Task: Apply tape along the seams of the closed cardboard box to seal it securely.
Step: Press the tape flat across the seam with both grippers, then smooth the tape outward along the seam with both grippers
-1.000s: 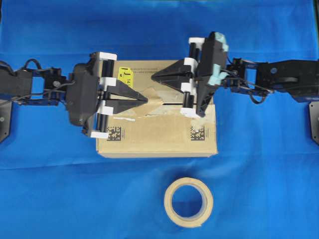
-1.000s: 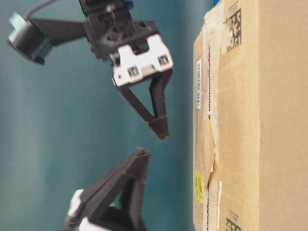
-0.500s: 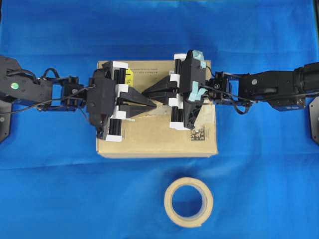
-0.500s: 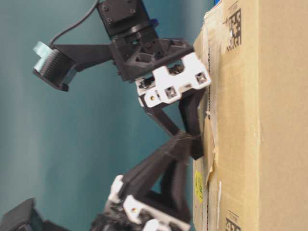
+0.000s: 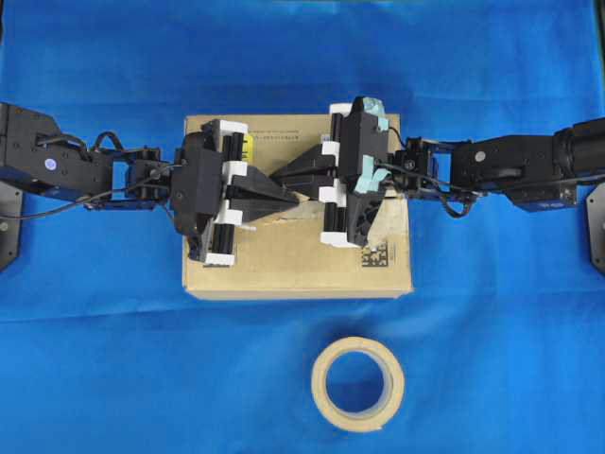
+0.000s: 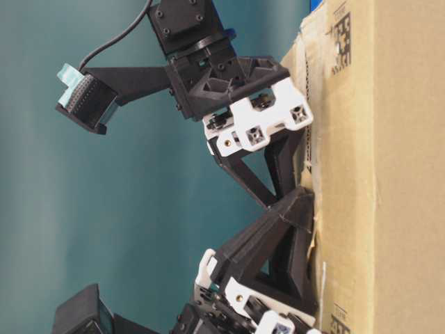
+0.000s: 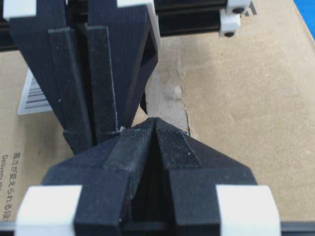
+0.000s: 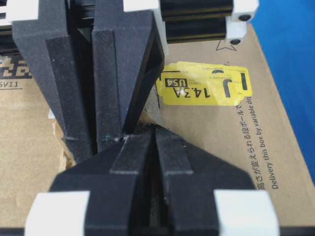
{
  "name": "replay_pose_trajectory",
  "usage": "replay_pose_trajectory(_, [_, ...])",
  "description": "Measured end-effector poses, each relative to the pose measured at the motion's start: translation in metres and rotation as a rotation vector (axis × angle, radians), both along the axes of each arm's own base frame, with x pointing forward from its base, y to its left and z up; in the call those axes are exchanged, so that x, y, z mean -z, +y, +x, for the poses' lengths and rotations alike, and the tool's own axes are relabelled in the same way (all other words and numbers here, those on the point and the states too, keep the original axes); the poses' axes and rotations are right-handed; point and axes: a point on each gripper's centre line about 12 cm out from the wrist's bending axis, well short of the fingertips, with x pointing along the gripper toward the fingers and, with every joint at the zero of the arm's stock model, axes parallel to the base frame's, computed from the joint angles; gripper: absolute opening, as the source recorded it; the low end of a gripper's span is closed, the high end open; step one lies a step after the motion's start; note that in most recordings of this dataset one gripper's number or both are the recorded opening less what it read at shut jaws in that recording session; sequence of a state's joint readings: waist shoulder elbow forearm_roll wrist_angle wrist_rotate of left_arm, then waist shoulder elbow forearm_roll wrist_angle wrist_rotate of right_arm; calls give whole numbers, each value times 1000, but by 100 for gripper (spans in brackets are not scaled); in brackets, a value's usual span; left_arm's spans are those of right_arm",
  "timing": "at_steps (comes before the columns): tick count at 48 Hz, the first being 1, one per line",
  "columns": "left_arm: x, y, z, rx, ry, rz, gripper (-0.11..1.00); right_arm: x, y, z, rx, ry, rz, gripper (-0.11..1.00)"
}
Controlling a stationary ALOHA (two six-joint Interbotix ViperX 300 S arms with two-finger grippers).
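The brown cardboard box (image 5: 302, 260) lies closed in the middle of the blue cloth. My left gripper (image 5: 296, 196) and right gripper (image 5: 275, 177) are both shut, with nothing between their jaws. Their tips cross side by side and press on the box top at its middle. In the left wrist view my left gripper (image 7: 155, 120) rests at a small greyish-tan patch of tape (image 7: 166, 93) lying flat on the top. The seam is mostly hidden under the fingers, with pale torn tape (image 5: 248, 227) beside it. The yellow sticker (image 8: 204, 90) lies beyond my right gripper (image 8: 155, 129).
A ring-shaped tan tape roll (image 5: 357, 383) lies on the cloth in front of the box. A black square code (image 5: 376, 253) shows on the box's front right and a white barcode label (image 7: 34, 96) to the left of the left wrist view.
Both grippers came down from above the box and moved toward each other. Their shut tips now rest against the box top; over the last half second my right gripper barely moved, while my left one still moved a little.
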State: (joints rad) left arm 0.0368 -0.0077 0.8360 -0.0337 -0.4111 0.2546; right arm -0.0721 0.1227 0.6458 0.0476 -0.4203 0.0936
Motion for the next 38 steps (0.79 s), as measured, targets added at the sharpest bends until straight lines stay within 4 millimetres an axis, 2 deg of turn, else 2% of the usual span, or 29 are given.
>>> replay_pose_trajectory(10, [4,2,-16,-10,18,-5,0,6,3,-4,-8,34,2,0])
replay_pose_trajectory(29, [6,3,-41,-19,27,-11,0,9,11,-31,-14,57,16,0])
replay_pose_trajectory(38, [-12,-6,-38,10,-38,-2,0,-4,12,-35,-18,29,10,0])
